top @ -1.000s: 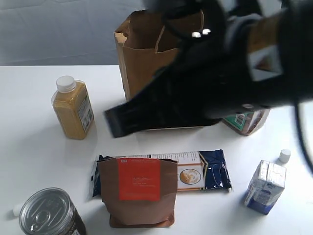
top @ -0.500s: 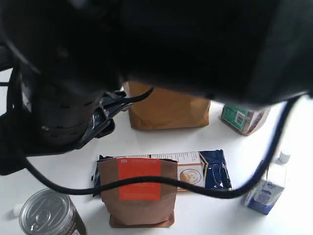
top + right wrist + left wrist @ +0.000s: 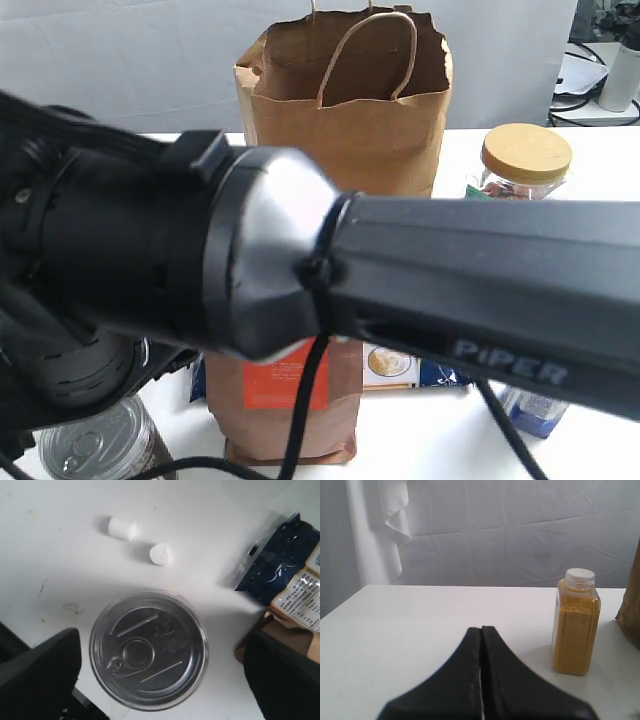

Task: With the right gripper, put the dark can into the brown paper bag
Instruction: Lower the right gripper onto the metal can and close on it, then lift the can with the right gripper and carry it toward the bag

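The right gripper [image 3: 160, 647] hung spread wide, fingers [image 3: 40, 675] either side of the dark can [image 3: 148, 650], its arm [image 3: 500, 290] lower than half a second before, uncovering the brown paper bag [image 3: 345, 130] well behind the can, bag's contents unseen, left gripper [image 3: 481, 635] closed.

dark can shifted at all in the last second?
No. The dark can stays just left of the brown pouch with the orange label, same gap as before.

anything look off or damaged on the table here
The paper bag has a ragged, torn top rim. Two small white pieces lie loose on the table beside the can. Nothing looks spilled.
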`<state>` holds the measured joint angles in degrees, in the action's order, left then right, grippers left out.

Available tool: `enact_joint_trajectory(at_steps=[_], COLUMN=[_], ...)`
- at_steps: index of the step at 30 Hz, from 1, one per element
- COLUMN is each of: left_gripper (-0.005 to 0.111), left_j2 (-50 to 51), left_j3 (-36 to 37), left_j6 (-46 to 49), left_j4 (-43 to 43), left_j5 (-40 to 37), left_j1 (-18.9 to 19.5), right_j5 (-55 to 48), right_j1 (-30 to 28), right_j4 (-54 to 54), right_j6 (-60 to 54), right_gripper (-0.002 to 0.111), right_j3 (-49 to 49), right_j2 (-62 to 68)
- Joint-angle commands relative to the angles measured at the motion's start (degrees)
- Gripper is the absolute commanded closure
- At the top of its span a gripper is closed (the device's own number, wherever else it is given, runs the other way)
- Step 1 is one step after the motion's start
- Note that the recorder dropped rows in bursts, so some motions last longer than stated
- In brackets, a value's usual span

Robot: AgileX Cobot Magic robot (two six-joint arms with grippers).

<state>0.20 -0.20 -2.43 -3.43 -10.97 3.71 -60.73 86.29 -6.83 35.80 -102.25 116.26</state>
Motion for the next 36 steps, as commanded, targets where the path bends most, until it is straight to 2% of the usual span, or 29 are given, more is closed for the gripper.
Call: enact_joint_trajectory(at_steps=[1,4,9,15,16,18,22,23,25,36], left_gripper=[0.107,0.107,0.107,0.107,0.107,0.107,0.107,0.107,0.107,0.107], left_j2=[-0.20,-0.20,-0.20,-0.20,-0.20,-0.20,-0.20,-0.20,-0.20,-0.20], left_j3=[0.20,0.20,0.20,0.20,0.20,0.20,0.20,0.20,0.20,0.20], left_j6=[-0.18,-0.18,-0.18,-0.18,-0.18,-0.18,-0.18,-0.18,-0.18,-0.18], left_j4=[-0.15,-0.15,-0.15,-0.15,-0.15,-0.15,-0.15,-0.15,-0.15,-0.15], left_j5=[0.43,0.43,0.43,0.43,0.43,0.43,0.43,0.43,0.43,0.43], left_j1=[-0.31,-0.31,-0.31,-0.31,-0.31,-0.31,-0.31,-0.31,-0.31,-0.31], right_j5=[1.09,1.44,1.57,1.31,1.17,1.06,-0.37,-0.70,-0.80,2.72], right_j1=[1.10,1.27,1.60,1.60,1.60,1.60,1.60,1.60,1.60,3.18], right_j4=[0.39,0.38,-0.01,0.16,0.00,0.00,-0.70,-0.70,-1.15,-8.24], right_j6=[0.46,0.54,0.60,2.05,2.66,4.24,5.80,5.80,5.65,6.55], right_gripper=[0.027,0.025,0.015,0.017,0.020,0.033,0.074,0.089,0.107,0.108], right_j3=[-0.52,-0.52,-0.52,-0.52,-0.52,-0.52,-0.52,-0.52,-0.52,-0.52], right_j2=[1.35,2.43,4.12,6.59,6.85,6.99,6.99,6.99,6.99,-0.45])
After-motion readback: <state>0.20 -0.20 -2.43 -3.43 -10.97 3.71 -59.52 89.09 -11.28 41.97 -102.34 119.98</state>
